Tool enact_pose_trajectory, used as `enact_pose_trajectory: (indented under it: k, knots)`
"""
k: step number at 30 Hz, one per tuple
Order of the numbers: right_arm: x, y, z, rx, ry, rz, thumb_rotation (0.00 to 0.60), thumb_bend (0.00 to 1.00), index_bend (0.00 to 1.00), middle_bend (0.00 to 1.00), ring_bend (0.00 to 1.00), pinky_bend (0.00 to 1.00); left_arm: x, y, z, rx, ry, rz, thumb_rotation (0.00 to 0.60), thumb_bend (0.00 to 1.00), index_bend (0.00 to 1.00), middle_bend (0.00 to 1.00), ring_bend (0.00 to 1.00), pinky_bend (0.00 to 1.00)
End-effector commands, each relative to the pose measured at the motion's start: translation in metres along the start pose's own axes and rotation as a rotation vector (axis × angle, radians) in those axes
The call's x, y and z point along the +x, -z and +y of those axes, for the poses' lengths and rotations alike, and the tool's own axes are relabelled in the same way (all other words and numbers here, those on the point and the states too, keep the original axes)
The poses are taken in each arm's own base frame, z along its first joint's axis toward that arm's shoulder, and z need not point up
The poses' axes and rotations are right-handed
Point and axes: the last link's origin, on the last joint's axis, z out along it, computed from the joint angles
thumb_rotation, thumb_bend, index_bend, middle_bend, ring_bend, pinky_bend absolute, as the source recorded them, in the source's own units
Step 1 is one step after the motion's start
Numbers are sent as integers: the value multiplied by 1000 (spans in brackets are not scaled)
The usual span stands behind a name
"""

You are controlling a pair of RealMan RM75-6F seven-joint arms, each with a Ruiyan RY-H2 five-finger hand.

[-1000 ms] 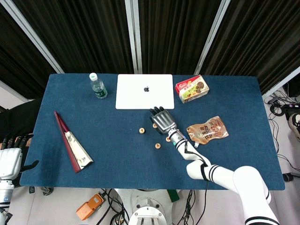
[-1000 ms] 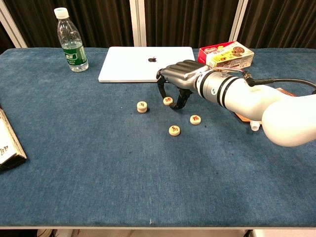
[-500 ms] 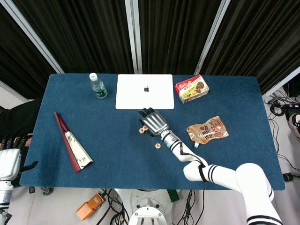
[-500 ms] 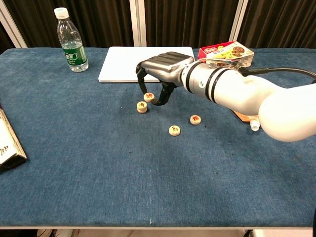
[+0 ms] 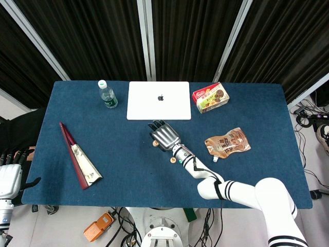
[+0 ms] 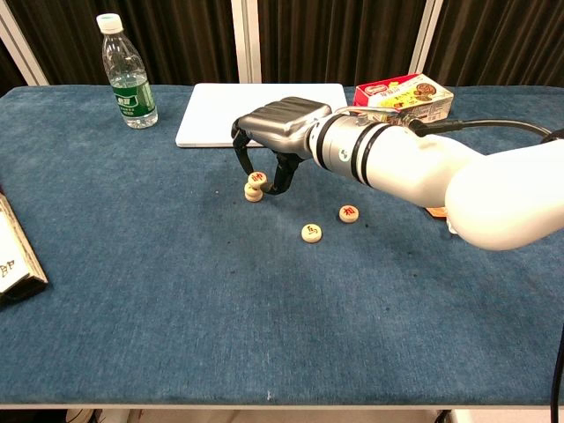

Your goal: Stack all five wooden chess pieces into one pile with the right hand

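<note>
In the head view, the right hand [image 5: 164,136] is seen at frame centre, below the laptop [image 5: 159,100], covering most of the chess pieces; one piece [image 5: 173,160] shows beside its wrist. The left hand [image 5: 9,177] sits at the lower left edge, fingers spread, nothing held. In the chest view, the right hand [image 6: 275,132] is curled downward, a chess piece [image 6: 256,178] pinched over another piece [image 6: 253,193]; two loose pieces [image 6: 311,233] lie at centre.

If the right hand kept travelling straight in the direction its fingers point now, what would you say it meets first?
Its fingers curl downward, so the right hand would most likely first press the chess piece it holds onto the chess piece lying directly beneath, then the blue table.
</note>
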Motion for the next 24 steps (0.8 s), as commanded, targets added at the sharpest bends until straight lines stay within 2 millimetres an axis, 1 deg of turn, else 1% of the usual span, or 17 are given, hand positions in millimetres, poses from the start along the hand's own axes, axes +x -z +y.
enact_pose_trajectory:
  k: [1,8,18,21,24]
  knots:
    - [0,-1,-1,0,0,-2,600,467,540,189,168,209,0,0,0,1,0,0,600,4,185,137,90,26]
    - [0,-3,-2,-2,-1,-3,600,467,511,189,168,209,-1,1,-1,7,0,-1,600,4,185,136,90,26]
    - [0,0,-3,9,-4,5,600,467,429,189,168,209,-1,1,-2,8,1,0,600,4,185,136,90,23]
    - [4,5,1,3,-22,27,600,467,417,189,168,209,-1,1,-2,8,2,0,600,4,185,136,90,22]
    - [8,16,11,-12,-36,58,600,467,413,189,168,209,-2,0,-2,5,4,0,600,4,185,136,90,22]
